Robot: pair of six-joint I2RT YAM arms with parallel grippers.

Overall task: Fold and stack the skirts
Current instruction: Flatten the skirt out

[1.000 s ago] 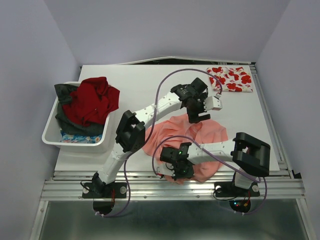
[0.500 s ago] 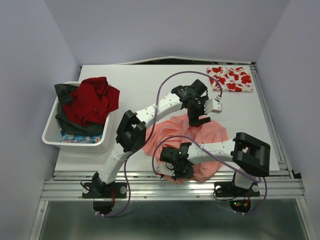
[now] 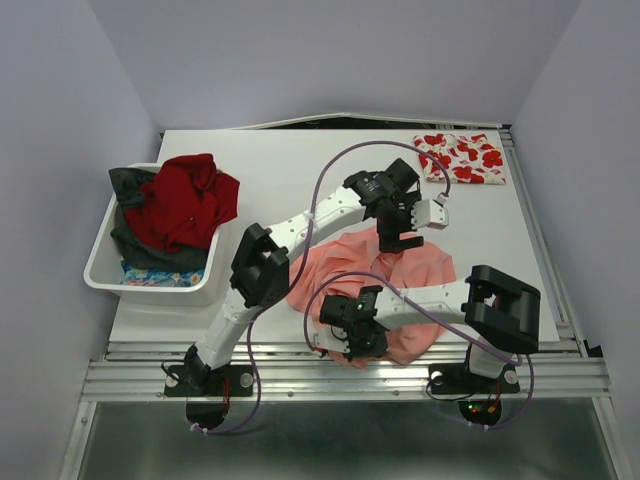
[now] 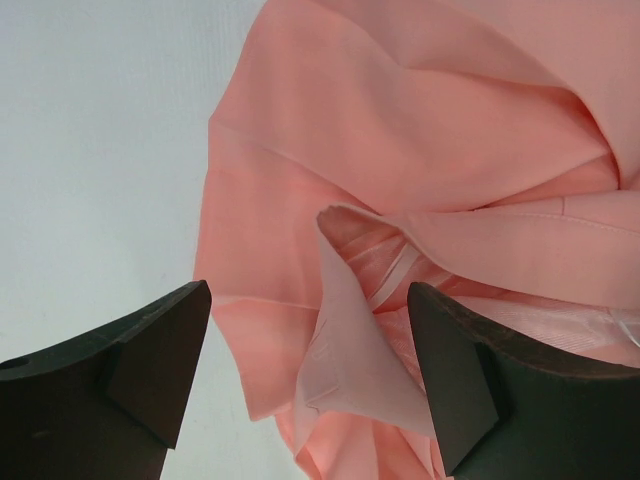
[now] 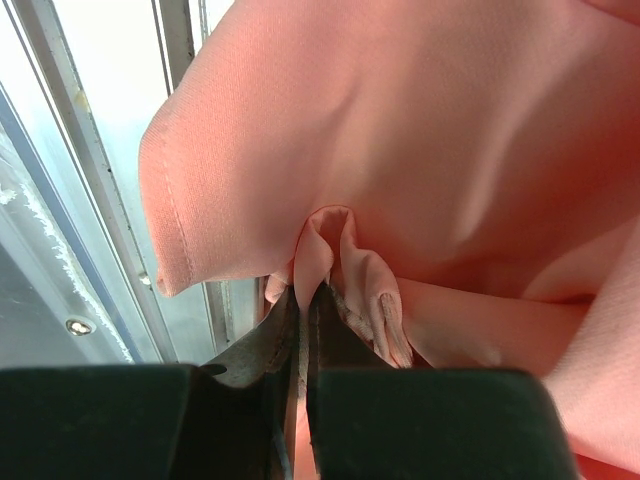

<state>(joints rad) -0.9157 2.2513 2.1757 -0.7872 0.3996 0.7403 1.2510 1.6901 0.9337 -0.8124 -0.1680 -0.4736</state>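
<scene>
At the near edge of the table (image 3: 280,170), the right gripper (image 5: 303,300) is pinched tight on a bunched bit of the pink skirt's (image 3: 430,264) hem, just beside the metal rail. The skirt lies rumpled between the two arms, not yet folded. At its far side the left gripper (image 4: 310,300) stands wide, with a raised flap of cloth between its fingers and nothing held. I judge the step to be getting a two-point hold on this skirt. Next, the left fingers need to close on that flap so both arms can lift and spread it. The flowered skirt (image 3: 462,157) lies folded at the far right corner, and a basket (image 3: 150,292) of clothes sits at the left.
</scene>
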